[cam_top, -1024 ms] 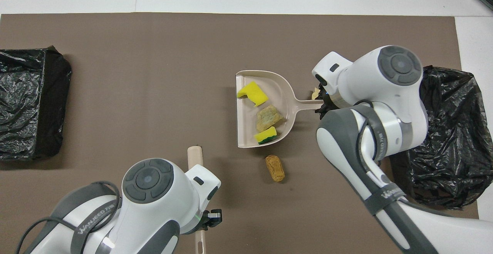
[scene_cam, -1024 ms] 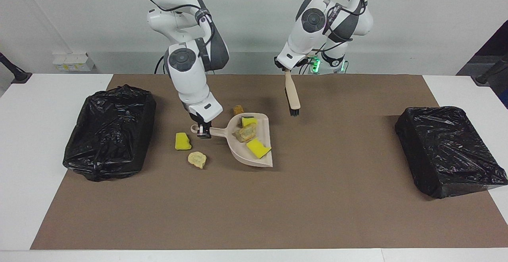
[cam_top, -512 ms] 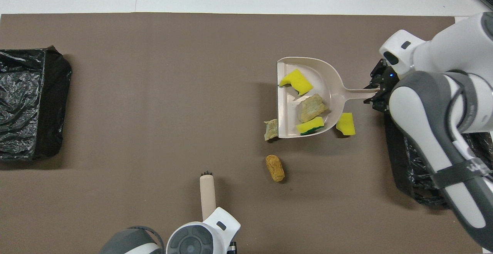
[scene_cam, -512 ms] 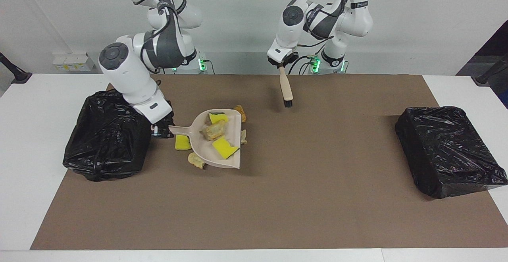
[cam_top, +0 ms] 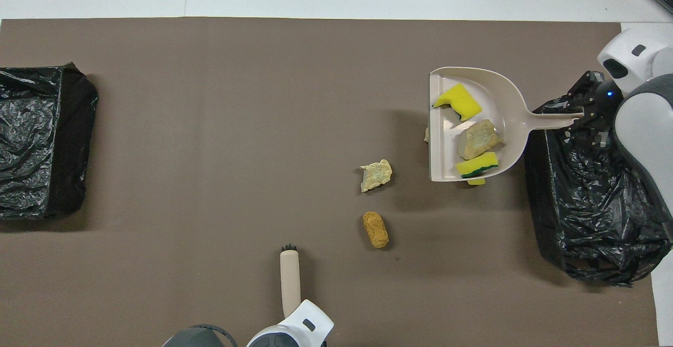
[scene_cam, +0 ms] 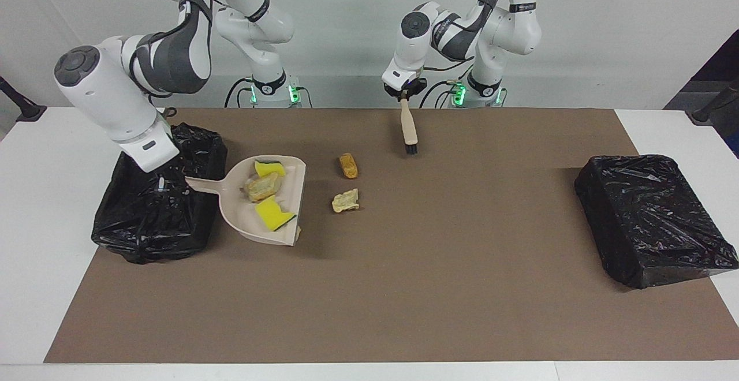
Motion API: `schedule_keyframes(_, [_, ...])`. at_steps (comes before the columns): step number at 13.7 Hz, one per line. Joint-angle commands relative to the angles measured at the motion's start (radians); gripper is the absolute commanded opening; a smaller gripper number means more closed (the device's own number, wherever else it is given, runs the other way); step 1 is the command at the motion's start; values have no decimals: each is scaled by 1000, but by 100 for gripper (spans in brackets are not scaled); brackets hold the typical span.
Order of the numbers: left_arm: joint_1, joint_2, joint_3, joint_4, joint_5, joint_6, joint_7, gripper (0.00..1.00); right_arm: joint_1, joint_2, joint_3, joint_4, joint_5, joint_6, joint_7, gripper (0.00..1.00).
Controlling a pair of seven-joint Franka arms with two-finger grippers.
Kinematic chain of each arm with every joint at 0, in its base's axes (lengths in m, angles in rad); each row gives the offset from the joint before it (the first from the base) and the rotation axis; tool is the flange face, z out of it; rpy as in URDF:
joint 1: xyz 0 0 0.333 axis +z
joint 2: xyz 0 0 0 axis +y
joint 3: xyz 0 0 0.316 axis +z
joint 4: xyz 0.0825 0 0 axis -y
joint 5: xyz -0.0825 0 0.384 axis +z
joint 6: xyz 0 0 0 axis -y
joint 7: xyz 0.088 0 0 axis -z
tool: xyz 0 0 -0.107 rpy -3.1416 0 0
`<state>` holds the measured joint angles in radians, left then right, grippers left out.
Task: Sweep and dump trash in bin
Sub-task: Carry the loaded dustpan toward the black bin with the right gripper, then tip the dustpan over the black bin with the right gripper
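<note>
While the right gripper [scene_cam: 163,183], jaws clamped on the dustpan [scene_cam: 262,208] handle, hangs over the bin [scene_cam: 153,231], keep the pan level until it clears the rim. Three trash pieces [scene_cam: 262,186] ride inside; four more [scene_cam: 345,200] lie on the tabletop. The left gripper [scene_cam: 405,90] grips the brush [scene_cam: 409,130].

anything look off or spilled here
Yes. Two scraps lie loose on the mat, missed by the dustpan: a beige chunk and an orange-tan one nearer the robots. More yellow and beige peek from under the raised pan's lip, apparently also left.
</note>
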<state>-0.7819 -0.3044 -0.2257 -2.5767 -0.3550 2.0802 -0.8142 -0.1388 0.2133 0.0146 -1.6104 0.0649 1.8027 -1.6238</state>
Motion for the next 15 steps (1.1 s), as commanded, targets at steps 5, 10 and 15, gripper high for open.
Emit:
schedule_keyframes(5, [56,2,14,-22,-107,15,203,0,-189,-49,-19,10,-48,-43,-215,0])
schedule_keyframes(10, [99,54,16,-19,-111,15,251,0,-347,-110,-18,-51,-177,-22,-317,0])
schedule_keyframes(15, [143,73,19,-5,-104,11,302,96,-343,-153,-15,-151,-477,101,-141,0])
